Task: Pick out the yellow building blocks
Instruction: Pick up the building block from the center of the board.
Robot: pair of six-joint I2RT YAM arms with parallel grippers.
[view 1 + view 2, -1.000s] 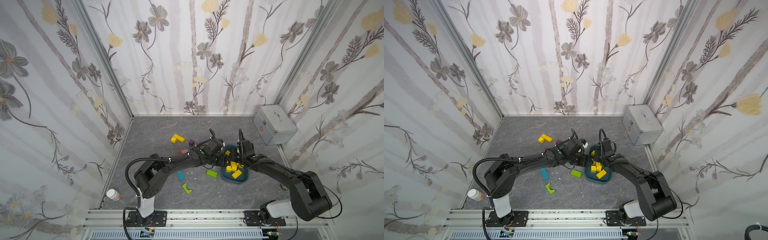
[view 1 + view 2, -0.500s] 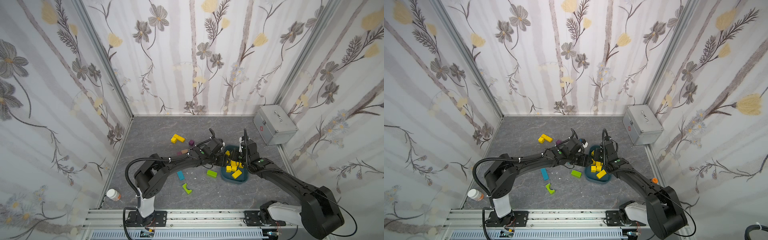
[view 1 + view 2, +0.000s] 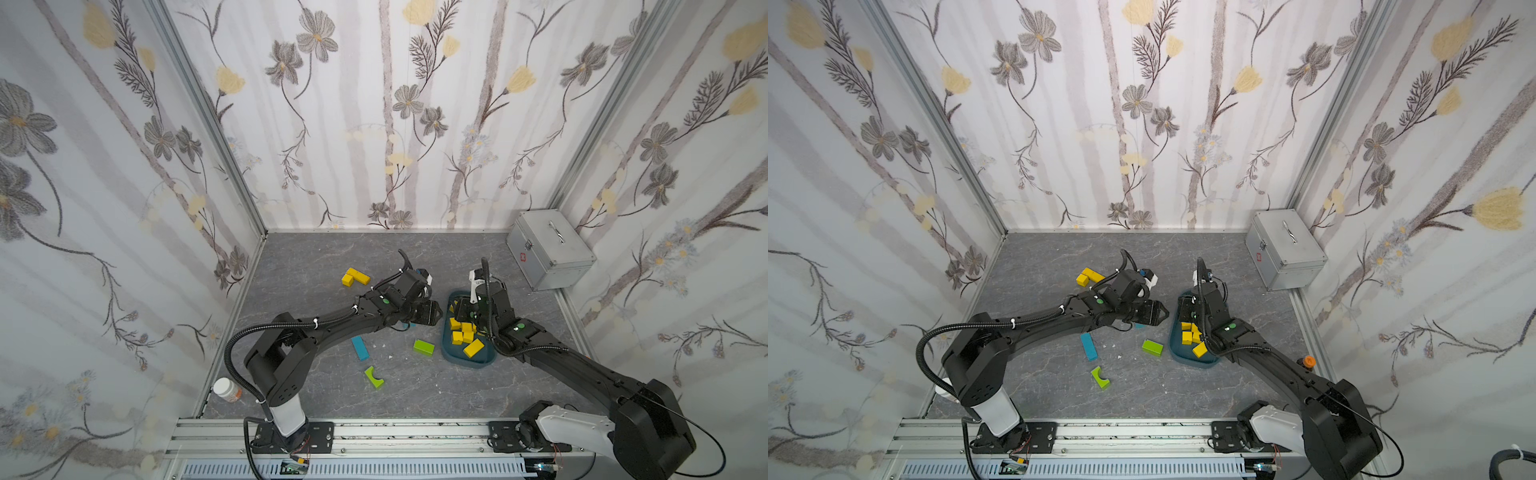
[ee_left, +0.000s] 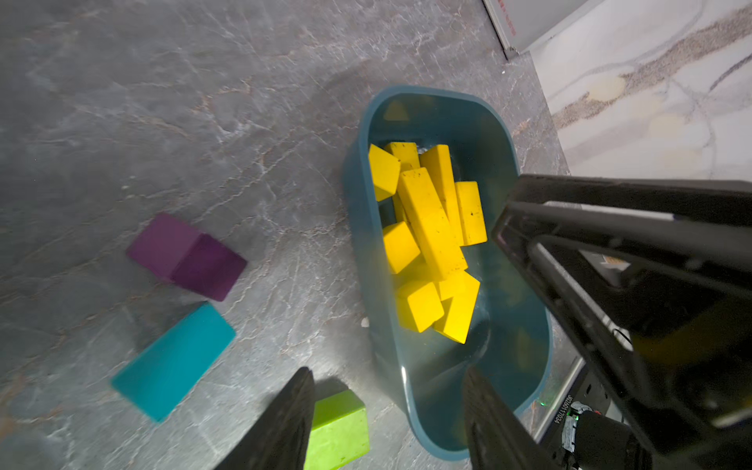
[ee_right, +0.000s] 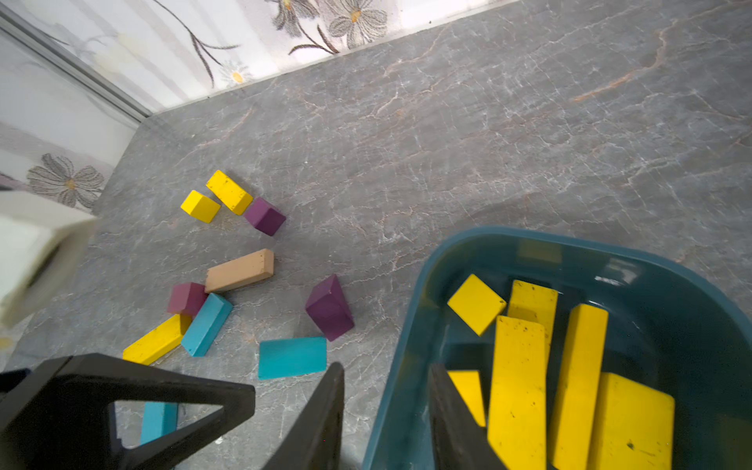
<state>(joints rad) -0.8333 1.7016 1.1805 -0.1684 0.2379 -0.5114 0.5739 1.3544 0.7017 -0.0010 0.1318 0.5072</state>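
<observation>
Green block (image 3: 423, 347) lies just beside the teal bin (image 3: 467, 364), where yellow blocks (image 3: 463, 332) are piled; right gripper (image 5: 386, 368) straddles the bin's wall, jaws narrowly apart, pinching nothing; left gripper (image 4: 386, 372) hovers over the rim, jaws wide apart, empty; beyond, a yellow pair (image 3: 355, 277) and a yellow bar (image 5: 156, 339) lie on the floor (image 3: 332, 253) among purple blocks (image 5: 329, 307).

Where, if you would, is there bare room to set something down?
Bare: the far strip between the yellow pair and the metal case; the near patch between the lime arch block, the teal bin and the front rail. Crowded: loose blocks beside the bin.
</observation>
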